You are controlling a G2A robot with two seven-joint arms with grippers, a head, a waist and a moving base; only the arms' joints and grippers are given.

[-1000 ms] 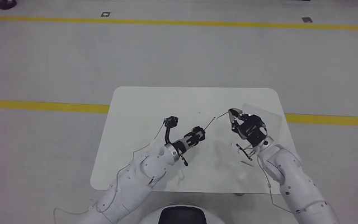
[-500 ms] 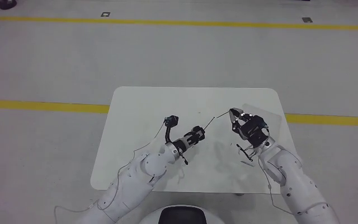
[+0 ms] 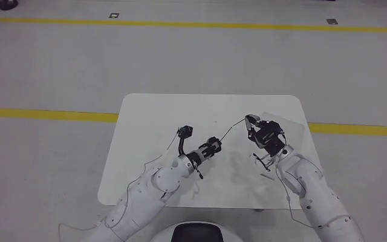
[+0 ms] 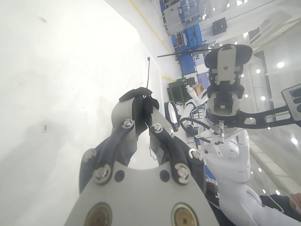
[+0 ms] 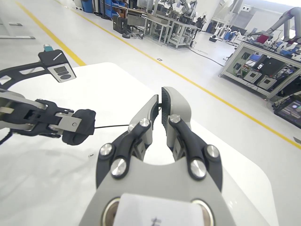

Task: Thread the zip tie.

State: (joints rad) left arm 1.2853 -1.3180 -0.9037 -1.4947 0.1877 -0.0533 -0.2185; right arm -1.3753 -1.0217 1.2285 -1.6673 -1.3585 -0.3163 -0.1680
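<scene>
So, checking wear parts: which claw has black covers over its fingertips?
The left claw; on the right claw the grey fingertips are uncovered.

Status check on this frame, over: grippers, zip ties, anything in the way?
Jaws shut on both: left gripper and right gripper each clamp a zip tie. The ties point toward each other across a gap, above the table. No obstruction seen.

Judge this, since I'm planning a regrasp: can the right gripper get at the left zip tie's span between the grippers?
Probably not yet: the right gripper is shut on one zip tie, the left gripper on the other. The span itself hangs unobstructed.
</scene>
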